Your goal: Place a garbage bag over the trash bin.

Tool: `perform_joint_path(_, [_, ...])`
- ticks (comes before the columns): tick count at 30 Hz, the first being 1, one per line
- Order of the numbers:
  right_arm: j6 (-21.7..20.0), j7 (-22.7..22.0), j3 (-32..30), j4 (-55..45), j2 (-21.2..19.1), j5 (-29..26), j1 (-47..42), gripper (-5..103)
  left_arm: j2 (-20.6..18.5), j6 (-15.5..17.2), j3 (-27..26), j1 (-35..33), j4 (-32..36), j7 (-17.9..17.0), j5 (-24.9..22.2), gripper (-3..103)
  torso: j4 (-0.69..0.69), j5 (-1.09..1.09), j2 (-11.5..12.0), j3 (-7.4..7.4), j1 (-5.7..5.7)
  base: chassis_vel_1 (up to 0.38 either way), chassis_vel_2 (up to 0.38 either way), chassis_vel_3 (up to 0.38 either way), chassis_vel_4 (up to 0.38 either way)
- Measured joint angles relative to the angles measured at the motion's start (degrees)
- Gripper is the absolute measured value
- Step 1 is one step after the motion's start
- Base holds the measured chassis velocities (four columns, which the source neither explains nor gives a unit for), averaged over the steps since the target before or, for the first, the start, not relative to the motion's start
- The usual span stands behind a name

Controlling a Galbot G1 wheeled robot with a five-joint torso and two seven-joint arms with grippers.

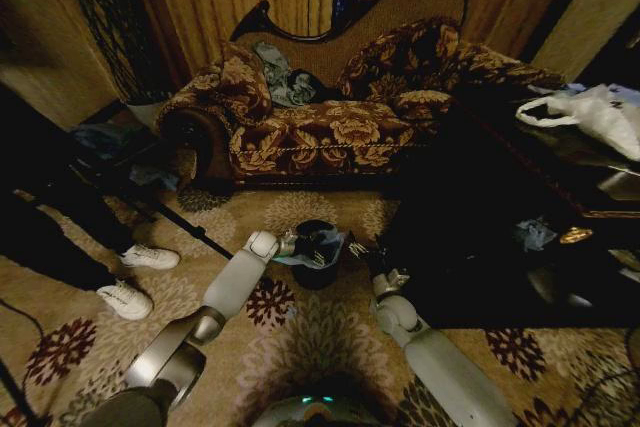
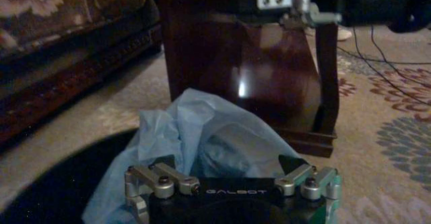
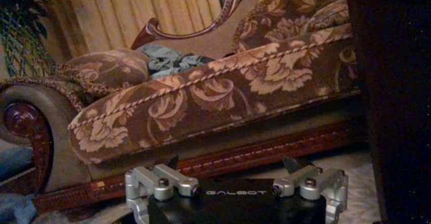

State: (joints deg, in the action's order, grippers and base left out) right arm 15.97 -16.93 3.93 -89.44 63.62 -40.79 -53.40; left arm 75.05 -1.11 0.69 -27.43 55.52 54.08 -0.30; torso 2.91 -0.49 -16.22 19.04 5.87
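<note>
The small black trash bin (image 1: 318, 273) stands on the carpet in front of the sofa. The pale blue-grey garbage bag (image 1: 322, 245) lies crumpled over its rim. My left gripper (image 1: 297, 244) is at the bin's left edge. In the left wrist view the left gripper (image 2: 227, 162) is open, with the bunched garbage bag (image 2: 202, 133) rising between its spread fingers and the dark trash bin (image 2: 40, 196) below. My right gripper (image 1: 357, 247) hovers just right of the bin. In the right wrist view the right gripper (image 3: 232, 162) is open with nothing in it, facing the sofa.
A floral sofa (image 1: 330, 132) stands behind the bin, with a blue-grey cloth (image 1: 280, 77) on it. A dark wooden table (image 1: 500, 197) is close on the right, carrying a white plastic bag (image 1: 590, 112). A person's white shoes (image 1: 140, 277) and a stand's legs are at the left.
</note>
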Motion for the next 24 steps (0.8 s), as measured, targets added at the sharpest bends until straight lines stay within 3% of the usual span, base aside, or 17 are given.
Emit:
perform_joint_path(15, [0.36,0.43,-0.07,0.49,0.25,-0.50,0.17,100,0.55,-1.14,-0.52,-1.21,-2.02,-1.22,2.91,99,0.01,0.00,0.02,0.00,0.00,0.000,0.000,0.000,0.000])
perform_joint_path(24, [0.21,0.86,-0.01,0.71,0.59,-0.77,1.17,100,-1.01,-1.12,-2.71,-3.34,2.87,-4.06,2.86,99,0.01,0.00,0.02,0.00,0.00,0.000,0.000,0.000,0.000])
